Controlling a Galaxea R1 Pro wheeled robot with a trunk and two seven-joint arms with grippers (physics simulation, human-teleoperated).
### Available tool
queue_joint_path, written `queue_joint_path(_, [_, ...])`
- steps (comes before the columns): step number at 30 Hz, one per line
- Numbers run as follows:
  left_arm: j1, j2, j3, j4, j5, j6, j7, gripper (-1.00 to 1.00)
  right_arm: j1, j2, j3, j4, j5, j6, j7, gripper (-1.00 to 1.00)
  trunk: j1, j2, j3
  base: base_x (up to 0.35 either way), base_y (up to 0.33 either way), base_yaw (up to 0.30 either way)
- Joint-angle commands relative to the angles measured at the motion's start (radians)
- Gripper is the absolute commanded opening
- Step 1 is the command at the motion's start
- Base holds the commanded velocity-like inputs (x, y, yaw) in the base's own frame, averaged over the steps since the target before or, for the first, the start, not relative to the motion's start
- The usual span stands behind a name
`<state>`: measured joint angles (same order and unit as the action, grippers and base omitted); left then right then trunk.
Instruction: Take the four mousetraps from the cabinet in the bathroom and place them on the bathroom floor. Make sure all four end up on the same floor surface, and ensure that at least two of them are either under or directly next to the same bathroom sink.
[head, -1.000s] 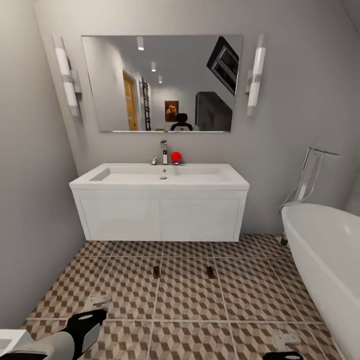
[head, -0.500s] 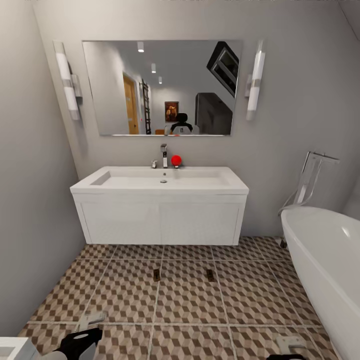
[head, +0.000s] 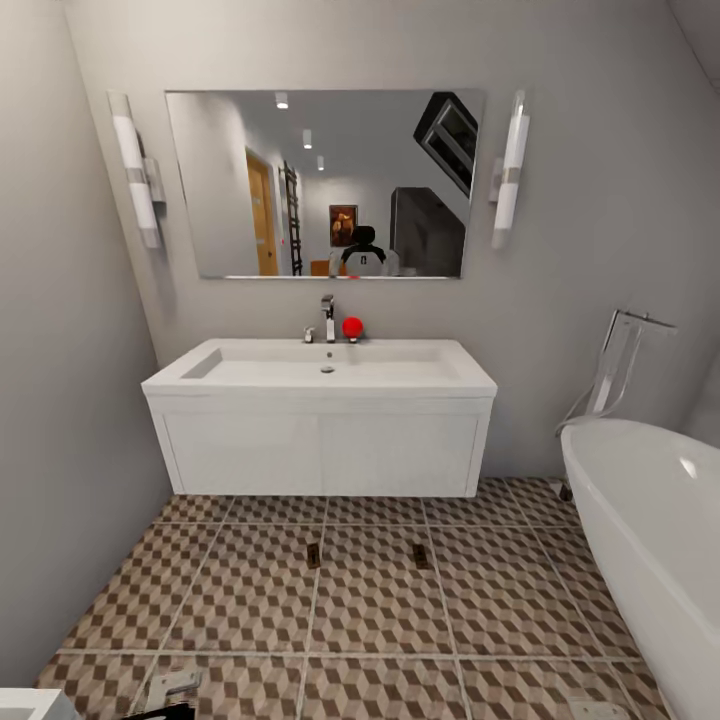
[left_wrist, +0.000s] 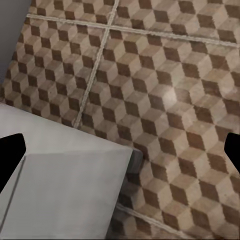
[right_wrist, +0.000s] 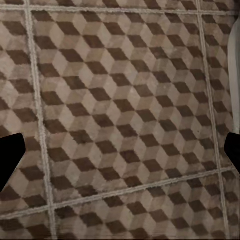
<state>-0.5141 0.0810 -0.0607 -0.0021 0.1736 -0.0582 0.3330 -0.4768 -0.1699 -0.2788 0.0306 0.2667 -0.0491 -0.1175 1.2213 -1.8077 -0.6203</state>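
two mousetraps are lying flat on the bathroom floor (head: 370, 600) in front of the sink (head: 320, 375): the left mousetrap (head: 313, 555) is sitting right on a pale grout line, and the right mousetrap (head: 421, 556) is sitting on another grout line, well apart from the first. both are resting on the same cube-patterned tiles, near the white vanity's front but not under it. the sink is hanging on the wall as a wide white basin on a box vanity, with a chrome tap (head: 327, 318) at the back and a small red ball-like object (head: 352, 327) just beside the tap. a mirror (head: 322, 182) is hanging above, flanked by two tube wall lights, and it is reflecting a hallway and the robot's dark head. the white bathtub (head: 650, 540) is curving along the right, with a chrome filler standing behind it.

in the left wrist view, the left gripper (left_wrist: 120, 152) is showing its two black fingertips at opposite edges of the picture — spread wide with nothing between them but floor tiles and a pale grey box-like corner (left_wrist: 60, 185). in the right wrist view, the right gripper (right_wrist: 120, 152) is doing likewise — fingertips far apart, nothing held, patterned tiles and grout lines below.
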Motion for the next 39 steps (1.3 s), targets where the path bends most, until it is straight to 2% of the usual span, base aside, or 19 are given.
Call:
queue_joint_path(1, [0.005,0.0,-0.007,0.001,0.01,-0.004,0.001,1.0,0.008,-0.001,-0.008,0.003,0.006,-0.006,-0.003,1.0,-0.004,0.007,0.002,0.0,0.0,0.0])
queue_joint_path(7, [0.035,-0.001,-0.006,0.001,0.019,-0.006,0.001,1.0,0.056,-0.002,-0.008,0.003,-0.005,-0.008,0.005,1.0,-0.027,0.049,0.021,0.0,0.0,0.0])
queue_joint_path(20, [0.095,0.0,-0.006,0.001,0.077,-0.004,-0.003,1.0,0.148,-0.002,-0.008,0.003,-0.009,-0.045,0.008,1.0,-0.077,0.14,0.062,0.0,0.0,0.0])
queue_joint_path(32, [0.161,-0.004,-0.007,0.001,0.082,-0.005,-0.005,1.0,0.2,-0.002,-0.009,0.003,-0.013,-0.051,0.009,1.0,-0.123,0.224,0.099,0.0,0.0,0.0])
queue_joint_path(39, [0.238,-0.007,-0.007,0.001,0.082,-0.005,-0.016,1.0,0.268,-0.002,-0.008,0.003,-0.048,-0.056,0.009,1.0,-0.15,0.273,0.121,0.0,0.0,0.0])
